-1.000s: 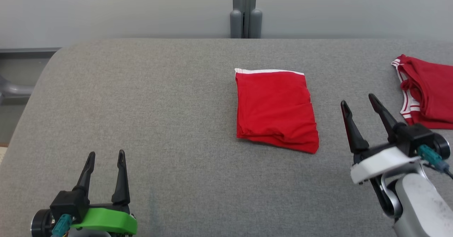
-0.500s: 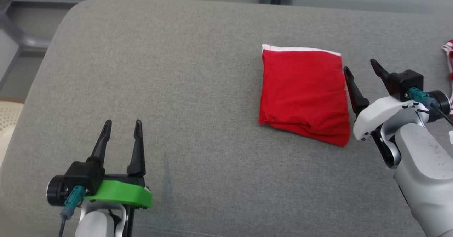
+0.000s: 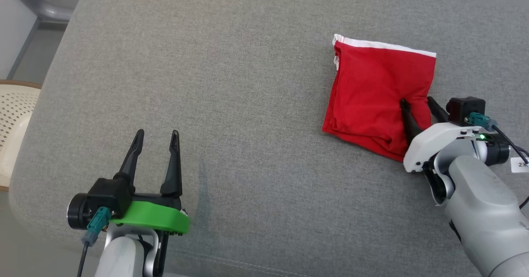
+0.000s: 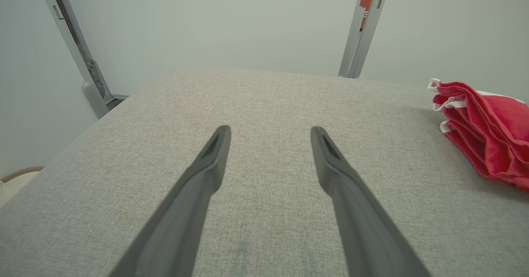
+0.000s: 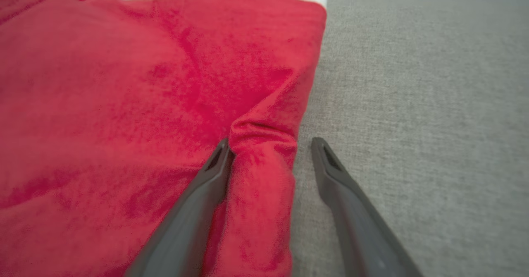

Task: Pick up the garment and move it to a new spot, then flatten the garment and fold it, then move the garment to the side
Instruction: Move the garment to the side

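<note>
The garment (image 3: pixel 376 91) is a red folded cloth with a white band along its far edge, lying on the grey padded table (image 3: pixel 206 62) at the right. My right gripper (image 3: pixel 416 101) is open at the garment's right edge. Its left finger presses on the cloth and its right finger rests on the table just beside it. In the right wrist view a bunched ridge of the garment (image 5: pixel 144 82) sits between the fingers of the right gripper (image 5: pixel 268 142). My left gripper (image 3: pixel 158 132) stands open and empty at the near left. The left wrist view shows the left gripper (image 4: pixel 270 130) over bare table, with the garment (image 4: pixel 492 140) far to its right.
A pale perforated basket (image 3: pixel 12 120) stands off the table's left edge. A metal post (image 4: pixel 363 25) rises behind the table against a pale wall. The table's rounded far-left corner (image 3: pixel 78 4) is in view.
The head camera has tilted down and shifted. My right gripper has gone down and left onto the garment's right edge, bunching cloth between its fingers. The left gripper stays open.
</note>
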Motion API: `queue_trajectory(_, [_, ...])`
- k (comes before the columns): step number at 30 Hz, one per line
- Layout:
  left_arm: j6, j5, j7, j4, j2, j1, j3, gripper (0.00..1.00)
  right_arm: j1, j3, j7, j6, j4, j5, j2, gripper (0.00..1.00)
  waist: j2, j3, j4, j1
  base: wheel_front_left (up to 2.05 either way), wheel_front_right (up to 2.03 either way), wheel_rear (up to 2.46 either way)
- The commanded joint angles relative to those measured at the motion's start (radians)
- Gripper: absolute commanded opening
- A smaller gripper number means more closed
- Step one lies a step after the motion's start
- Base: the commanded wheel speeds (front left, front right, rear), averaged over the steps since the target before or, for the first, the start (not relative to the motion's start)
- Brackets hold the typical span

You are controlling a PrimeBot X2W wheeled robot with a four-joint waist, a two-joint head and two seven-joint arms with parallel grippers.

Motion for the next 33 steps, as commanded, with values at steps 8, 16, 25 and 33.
queue_trajectory(8, [0.004, -0.001, -0.002, 0.002, 0.001, -0.013, 0.004, 1.0, -0.038, 0.112, -0.011, -0.002, -0.01, 0.031, -0.047, 0.0, 0.0, 0.004, -0.062, 0.0, 0.0, 0.0, 0.0])
queue_trajectory(16, [-0.002, 0.015, -0.001, -0.013, 0.002, -0.06, -0.011, 1.0, -0.169, 0.287, 0.037, -0.001, -0.128, 0.051, -0.211, 0.0, 0.0, 0.082, -0.165, 0.0, 0.0, 0.0, 0.0])
queue_trajectory(25, [-0.012, 0.064, -0.001, -0.043, 0.012, -0.109, 0.009, 1.0, -0.283, 0.373, 0.097, -0.001, -0.271, 0.152, -0.454, 0.0, 0.0, 0.201, -0.291, 0.0, 0.0, 0.0, 0.0])
queue_trajectory(33, [-0.018, 0.099, -0.001, -0.091, 0.044, -0.123, 0.016, 1.0, -0.363, 0.349, 0.131, -0.001, -0.318, 0.251, -0.638, 0.0, 0.0, 0.28, -0.367, 0.0, 0.0, 0.0, 0.0])
